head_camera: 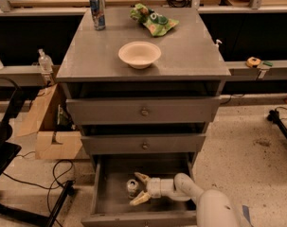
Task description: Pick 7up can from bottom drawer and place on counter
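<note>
The 7up can (132, 187) stands upright on the grey floor of the open bottom drawer (110, 207), silvery top up. My gripper (138, 189) reaches into the drawer from the right. It is open, one pale finger behind the can and one in front, so the can sits between the fingertips. The counter (190, 51) is the flat grey top of the cabinet above.
On the counter stand a white bowl (139, 54), a tall blue-and-silver can (97, 6) at the back left and a green chip bag (153, 20). Two shallower drawers with knobs (144, 111) are shut above. A cardboard box (48, 126) and cables lie on the floor at left.
</note>
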{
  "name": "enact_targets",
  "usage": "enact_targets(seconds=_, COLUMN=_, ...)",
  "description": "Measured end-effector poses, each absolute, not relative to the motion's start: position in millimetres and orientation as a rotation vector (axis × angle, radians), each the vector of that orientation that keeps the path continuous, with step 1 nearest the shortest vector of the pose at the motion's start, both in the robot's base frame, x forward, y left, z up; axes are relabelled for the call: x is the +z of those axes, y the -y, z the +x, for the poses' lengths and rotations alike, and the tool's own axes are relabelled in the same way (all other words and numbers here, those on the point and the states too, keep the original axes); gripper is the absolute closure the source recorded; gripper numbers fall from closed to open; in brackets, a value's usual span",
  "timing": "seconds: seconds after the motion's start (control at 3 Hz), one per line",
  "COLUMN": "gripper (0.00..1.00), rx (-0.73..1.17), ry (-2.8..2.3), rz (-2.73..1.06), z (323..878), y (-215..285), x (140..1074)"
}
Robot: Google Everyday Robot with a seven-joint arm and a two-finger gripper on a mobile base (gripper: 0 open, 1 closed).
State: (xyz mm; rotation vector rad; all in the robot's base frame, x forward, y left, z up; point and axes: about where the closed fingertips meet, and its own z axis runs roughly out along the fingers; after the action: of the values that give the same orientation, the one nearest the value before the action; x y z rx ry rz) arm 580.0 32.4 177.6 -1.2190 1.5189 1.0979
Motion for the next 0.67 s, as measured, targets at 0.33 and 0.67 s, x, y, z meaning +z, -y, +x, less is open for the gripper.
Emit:
enact_targets(seconds=0.33, gripper=0.37, rx=1.115, ry=-1.529, rz=-1.234, z=588.3, y=-52.2, x=168.1)
enact_targets(seconds=0.67, gripper=0.60, rx=1.119, ry=-1.527, rz=-1.238, z=589.0, y=-56.6, x=167.1)
